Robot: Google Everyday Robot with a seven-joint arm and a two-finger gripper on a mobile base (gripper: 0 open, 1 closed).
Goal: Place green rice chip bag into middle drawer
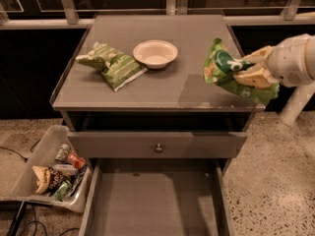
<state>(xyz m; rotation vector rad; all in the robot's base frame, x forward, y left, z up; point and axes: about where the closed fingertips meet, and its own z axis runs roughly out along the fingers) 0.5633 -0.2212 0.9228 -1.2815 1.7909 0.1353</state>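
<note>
**Green rice chip bag gripped above the right front of the tabletop**

The green rice chip bag (219,70) is held in the air over the right front corner of the tabletop (162,85), with its crumpled top pointing up and its lower end hanging past the tabletop's right edge as seen from the camera. A faint shadow is cast on the grey surface to its left. The bag is clamped by the gripper (243,72), which comes in from the right. The tan fingers (256,78) are closed on the bag's right half, one above and one below the crinkled foil, so that the left part with the dark round logo sticks out free beyond the fingertips. The white arm (295,60) is seen behind the gripper at the right edge of the view.

The middle drawer (157,200) is pulled out, low and to the left of the bag and well apart from it. Above it, a drawer front with a small round knob (158,148) is set slightly forward. On the tabletop, a white bowl (155,53) stands near the middle, and a paler olive-green bag (112,65) lies just beside it on the left. A plastic bin (43,150) holding assorted snack packets is seen on the floor to the left of the cabinet.
</note>
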